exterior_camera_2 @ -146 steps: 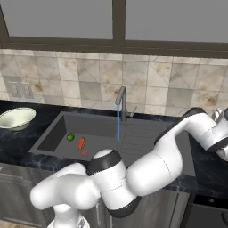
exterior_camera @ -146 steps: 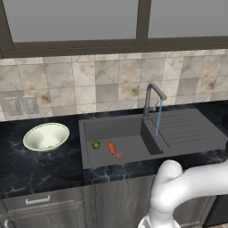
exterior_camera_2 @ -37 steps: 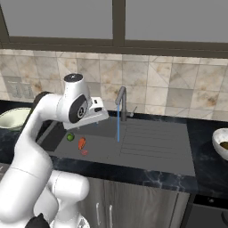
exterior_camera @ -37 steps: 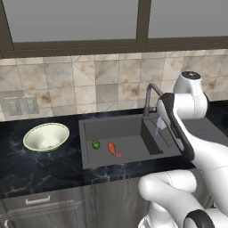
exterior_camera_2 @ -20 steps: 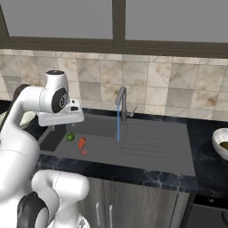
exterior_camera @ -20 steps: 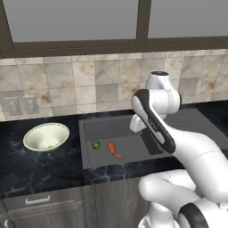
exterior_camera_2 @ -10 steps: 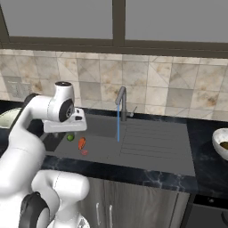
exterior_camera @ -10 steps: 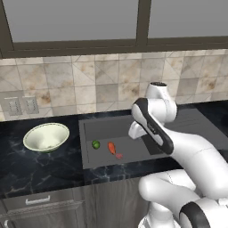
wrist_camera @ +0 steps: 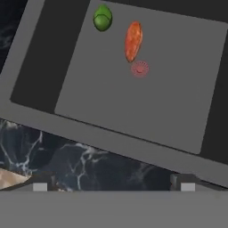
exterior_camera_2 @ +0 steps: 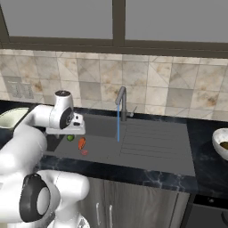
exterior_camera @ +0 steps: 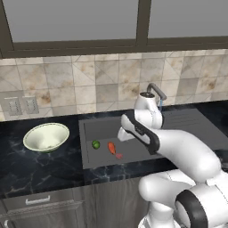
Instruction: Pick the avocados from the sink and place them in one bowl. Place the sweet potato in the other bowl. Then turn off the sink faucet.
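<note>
My gripper (wrist_camera: 113, 187) hangs spread wide above the sink (exterior_camera: 133, 153), holding nothing, its two dark tips seen in the hand view over the marbled black tabletop (wrist_camera: 89, 160) at the basin's rim. In the left base view my hand (exterior_camera: 125, 133) sits over the middle of the basin, just beside the sink faucet (exterior_camera: 156, 94), which stands at the back edge of the sink with a thin blue stream (exterior_camera_2: 118, 124) running down from its spout.

On the sink floor lies a bright green avocado (exterior_camera: 95, 144), toward the end of the basin farthest from the faucet. The orange-red sweet potato (exterior_camera: 111, 148) lies just beside it, on the faucet side, the two close but not touching. A small flat red spot (exterior_camera: 119, 156) marks the basin floor right off one tapered end of the sweet potato. The hand view shows the same trio: green avocado (wrist_camera: 102, 18), sweet potato (wrist_camera: 133, 41) and red spot (wrist_camera: 140, 69), all well away from my gripper tips. I cannot make out a second avocado in the sink.

A wide, pale cream-green bowl (exterior_camera: 46, 136) rests on the tabletop beyond the avocado end of the sink, well apart from the basin. In the right base view another bowl (exterior_camera_2: 221, 142) sits on the tabletop past the ridged drainboard (exterior_camera_2: 153, 142), on the opposite side of the sink, with something dark inside it that I cannot identify.
</note>
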